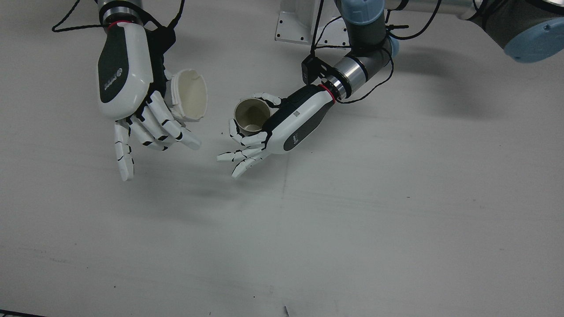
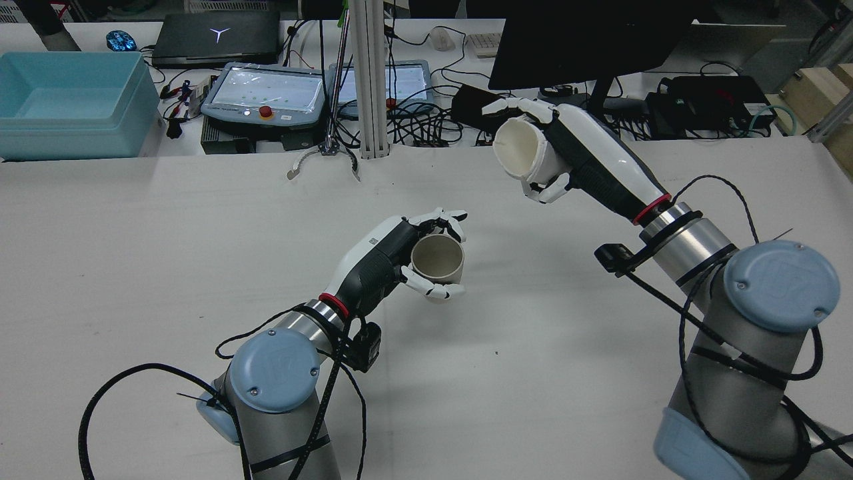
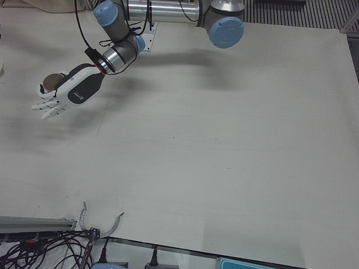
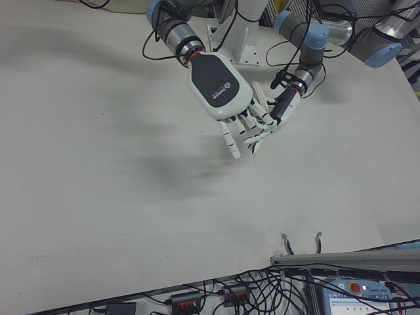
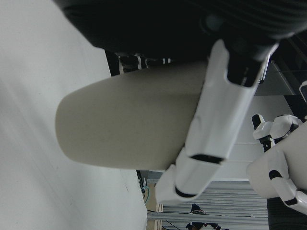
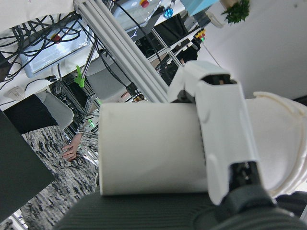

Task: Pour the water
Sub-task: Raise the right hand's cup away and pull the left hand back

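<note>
My left hand (image 1: 282,125) is shut on a beige cup (image 1: 251,115), which stands upright with its mouth open upward, low over the table; the rear view shows the same cup (image 2: 436,260) in that hand (image 2: 383,257). My right hand (image 1: 128,88) is shut on a white cup (image 1: 189,94), raised and tipped on its side, its mouth facing the beige cup; in the rear view this white cup (image 2: 523,150) sits high and to the right. The two cups are apart. I see no water. The left hand view is filled by the beige cup (image 5: 134,120); the right hand view by the white cup (image 6: 153,148).
The white table (image 1: 352,220) stretches wide in front of both hands. Behind its far edge stand a blue bin (image 2: 66,100), two teach pendants (image 2: 266,93), a monitor (image 2: 586,40) and cables. A metal clamp (image 2: 323,157) sits at the far table edge.
</note>
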`<state>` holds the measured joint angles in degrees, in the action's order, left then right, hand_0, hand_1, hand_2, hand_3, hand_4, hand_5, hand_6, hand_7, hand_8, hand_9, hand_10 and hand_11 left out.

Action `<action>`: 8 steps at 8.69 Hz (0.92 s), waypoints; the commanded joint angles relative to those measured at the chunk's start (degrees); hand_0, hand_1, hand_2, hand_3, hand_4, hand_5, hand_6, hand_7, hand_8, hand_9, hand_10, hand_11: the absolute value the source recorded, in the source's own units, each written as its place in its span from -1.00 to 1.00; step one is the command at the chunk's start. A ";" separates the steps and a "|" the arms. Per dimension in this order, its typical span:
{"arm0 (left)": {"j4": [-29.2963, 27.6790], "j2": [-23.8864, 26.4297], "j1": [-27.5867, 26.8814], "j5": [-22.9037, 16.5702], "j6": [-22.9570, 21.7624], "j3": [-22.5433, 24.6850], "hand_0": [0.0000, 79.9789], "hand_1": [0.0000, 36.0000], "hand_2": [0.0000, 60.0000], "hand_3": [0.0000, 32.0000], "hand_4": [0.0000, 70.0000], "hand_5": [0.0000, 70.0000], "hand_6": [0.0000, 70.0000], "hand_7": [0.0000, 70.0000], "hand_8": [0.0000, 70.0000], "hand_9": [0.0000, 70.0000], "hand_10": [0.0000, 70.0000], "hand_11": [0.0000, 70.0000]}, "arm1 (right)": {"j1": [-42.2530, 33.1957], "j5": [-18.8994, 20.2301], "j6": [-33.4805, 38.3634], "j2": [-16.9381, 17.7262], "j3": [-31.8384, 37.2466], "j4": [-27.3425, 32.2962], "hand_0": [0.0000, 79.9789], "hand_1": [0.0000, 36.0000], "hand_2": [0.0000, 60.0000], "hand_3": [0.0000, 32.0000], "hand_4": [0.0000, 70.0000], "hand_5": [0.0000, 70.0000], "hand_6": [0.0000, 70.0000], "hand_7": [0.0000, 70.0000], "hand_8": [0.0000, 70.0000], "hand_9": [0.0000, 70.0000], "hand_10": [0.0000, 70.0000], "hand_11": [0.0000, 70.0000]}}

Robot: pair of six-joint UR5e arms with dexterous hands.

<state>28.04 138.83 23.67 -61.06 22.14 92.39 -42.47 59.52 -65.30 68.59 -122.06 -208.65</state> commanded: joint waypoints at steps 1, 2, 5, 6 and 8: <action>0.44 -3.45 1.47 -0.90 -4.28 1.73 1.00 1.00 1.00 -1.00 0.05 1.00 -0.52 -0.59 -0.86 -0.96 -0.89 -0.70 | -17.32 8.98 22.25 5.86 4.25 7.53 1.00 1.00 1.00 -1.00 -0.85 -0.27 0.41 0.42 0.20 0.53 -0.67 -0.37; 0.00 -6.96 1.82 -1.77 -4.64 3.83 1.00 1.00 1.00 -1.00 0.05 1.00 -0.53 -0.60 -0.87 -0.96 -0.89 -0.70 | -22.35 12.51 30.50 6.99 9.16 11.65 1.00 1.00 1.00 -1.00 -0.89 -0.25 0.47 0.48 0.26 0.61 -0.55 -0.21; -5.26 -19.34 6.98 -6.08 -5.95 8.50 1.00 1.00 1.00 -1.00 0.04 1.00 -0.53 -0.62 -0.86 -0.97 -0.88 -0.70 | -30.90 17.20 42.68 15.94 23.83 35.68 1.00 1.00 1.00 -1.00 -0.90 -0.26 0.53 0.59 0.35 0.74 -0.48 -0.11; -7.28 -22.78 8.40 -6.26 -6.84 8.68 1.00 1.00 1.00 -1.00 0.04 1.00 -0.53 -0.61 -0.86 -0.96 -0.89 -0.70 | -32.40 17.21 45.06 19.10 29.11 43.52 1.00 1.00 1.00 -1.00 -0.91 -0.25 0.56 0.65 0.38 0.79 -0.45 -0.07; -12.89 -29.37 11.38 -6.27 -6.93 8.59 1.00 1.00 1.00 -1.00 0.05 1.00 -0.55 -0.63 -0.87 -0.97 -0.89 -0.70 | -35.39 17.38 47.97 22.63 38.17 52.95 1.00 1.00 1.00 -1.00 -0.90 -0.23 0.57 0.64 0.45 0.89 -0.44 -0.05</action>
<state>20.86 116.89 31.62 -66.96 15.72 100.71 -74.35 76.47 -21.21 86.60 -94.26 -167.82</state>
